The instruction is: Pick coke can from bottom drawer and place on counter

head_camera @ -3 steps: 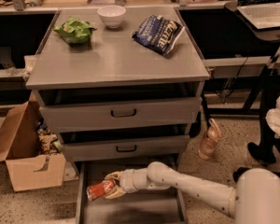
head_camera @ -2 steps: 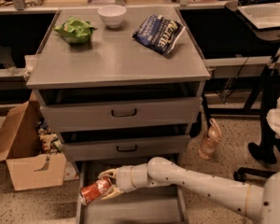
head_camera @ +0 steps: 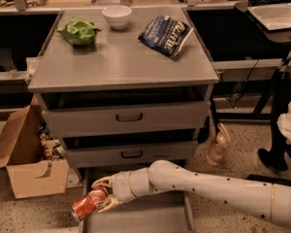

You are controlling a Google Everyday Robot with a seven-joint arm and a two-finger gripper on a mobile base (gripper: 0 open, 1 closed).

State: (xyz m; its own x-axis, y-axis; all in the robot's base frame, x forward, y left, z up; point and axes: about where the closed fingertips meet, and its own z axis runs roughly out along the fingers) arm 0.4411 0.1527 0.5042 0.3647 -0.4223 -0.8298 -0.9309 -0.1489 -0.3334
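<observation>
Since a second ago the arm has swung to our left, carrying its load from over the middle of the tray out past the tray's left rail and higher up. Our gripper (head_camera: 100, 196) sits low in front of the cabinet, its two yellowish fingers (head_camera: 101, 181) clamped above and below the coke can (head_camera: 88, 205). The can lies nearly on its side, its long axis running from the wrist down and to the left, its free end hanging over the floor just beyond the edge of the bottom drawer (head_camera: 150, 218). That drawer stands pulled out, and the part we can see holds nothing else. The counter (head_camera: 121, 62) lies well above and behind the can, past two upper drawers (head_camera: 128, 125), so we judge the coming lift must clear its front lip and turn the can upright. On the counter stand a white bowl (head_camera: 117, 16), whose inside we cannot see, a green bag (head_camera: 78, 31) and a blue chip bag (head_camera: 165, 35), with bare surface in front of them. Beside the cabinet, a cardboard box (head_camera: 26, 171) holds loose litter.
</observation>
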